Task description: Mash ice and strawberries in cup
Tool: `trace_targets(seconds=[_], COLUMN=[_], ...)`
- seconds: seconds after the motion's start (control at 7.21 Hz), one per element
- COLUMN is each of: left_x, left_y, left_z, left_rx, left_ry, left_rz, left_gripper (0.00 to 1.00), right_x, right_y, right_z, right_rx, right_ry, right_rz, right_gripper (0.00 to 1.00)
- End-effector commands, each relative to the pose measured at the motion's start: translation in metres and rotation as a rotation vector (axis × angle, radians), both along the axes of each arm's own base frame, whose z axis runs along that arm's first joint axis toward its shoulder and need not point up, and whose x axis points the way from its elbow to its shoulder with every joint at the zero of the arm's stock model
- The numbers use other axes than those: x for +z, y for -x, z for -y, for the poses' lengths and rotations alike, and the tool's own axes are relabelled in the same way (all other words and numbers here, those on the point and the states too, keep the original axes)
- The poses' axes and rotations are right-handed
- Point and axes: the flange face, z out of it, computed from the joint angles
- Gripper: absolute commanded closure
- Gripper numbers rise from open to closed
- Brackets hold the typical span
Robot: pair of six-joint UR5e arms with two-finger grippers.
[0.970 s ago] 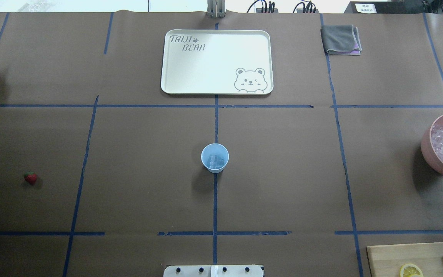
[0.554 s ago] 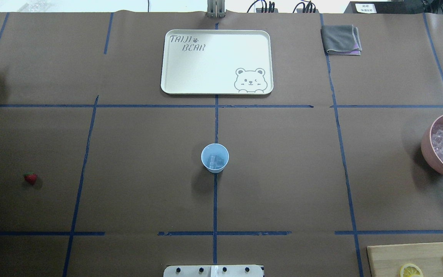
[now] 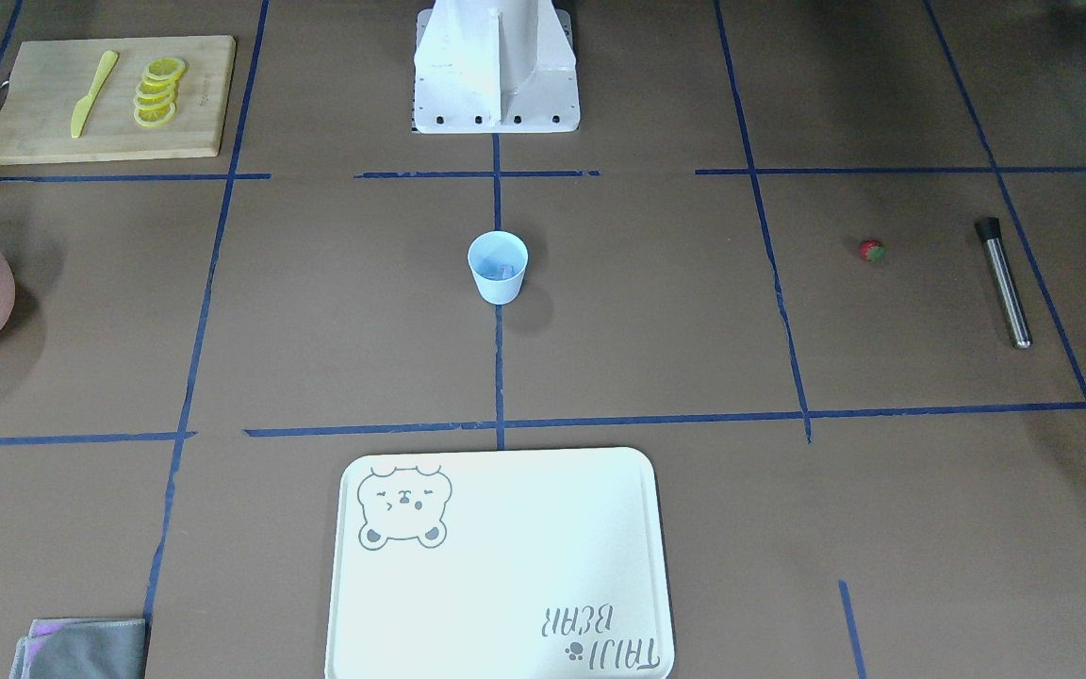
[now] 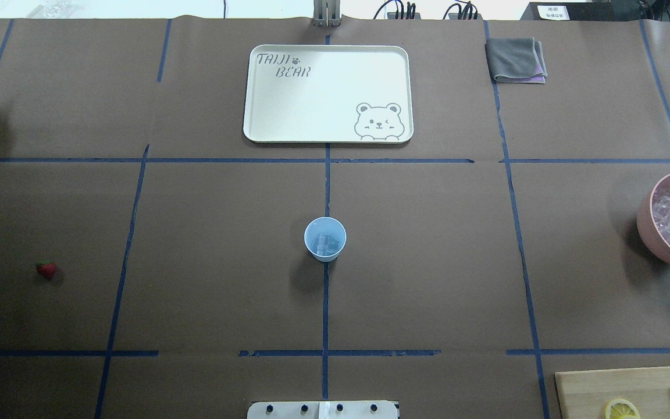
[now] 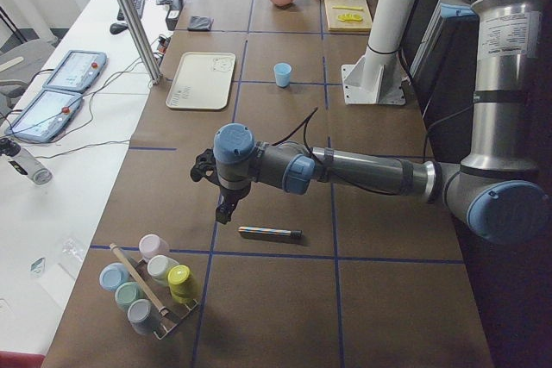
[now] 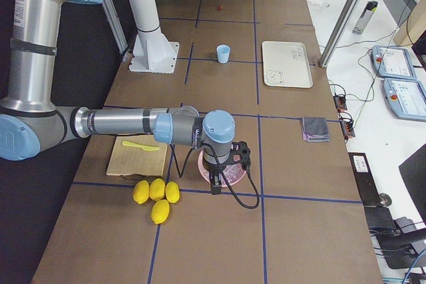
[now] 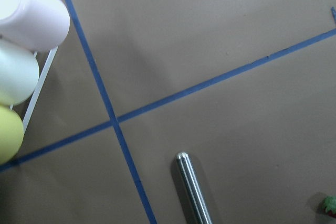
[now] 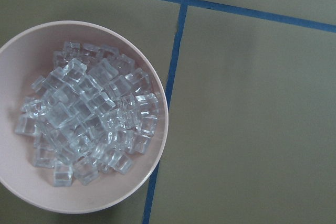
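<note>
We could not judge the left gripper (image 5: 222, 209) or right gripper (image 6: 215, 185) opening — a misjudged pinch might roll the strawberry (image 4: 46, 269) away.

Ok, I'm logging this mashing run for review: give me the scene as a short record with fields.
cup: upright, table centre, ice cubes inside
strawberry: on table, robot's left, not in cup
metal rod: lying near the strawberry
pink bowl: robot's right, full of ice cubes
left gripper: near the metal rod, state unclear
right gripper: above the pink bowl, state unclear
</note>
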Motion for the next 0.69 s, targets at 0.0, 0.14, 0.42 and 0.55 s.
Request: trace_targets(seconds=[0.0,0.14,0.42,0.55], left_x=[-0.016,-0.030,-0.019,-0.020], left_y=[-0.060,-0.094,-0.139,-0.176], left_z=[-0.001,-0.006,-0.029,-0.039], left_rx=[0.021,-0.020,-0.051,-0.085], left_ry=[0.035,0.124,0.170,0.181], left_rz=[-0.032,-0.065,-0.028,-0.002], left_gripper=[0.00,0.00,0.00,0.00], right_x=[-0.001,-0.001,-0.001,0.000], right_y=[0.000,0.000,0.000,0.000], right_z=[0.000,0.000,0.000,0.000], right_rx=[0.000,0.000,0.000,0.000], right_ry=[-0.002,-0.002,-0.002,0.000], right_rz=[0.001,0.001,0.001,0.001], right_gripper=[0.01,0.01,0.01,0.01])
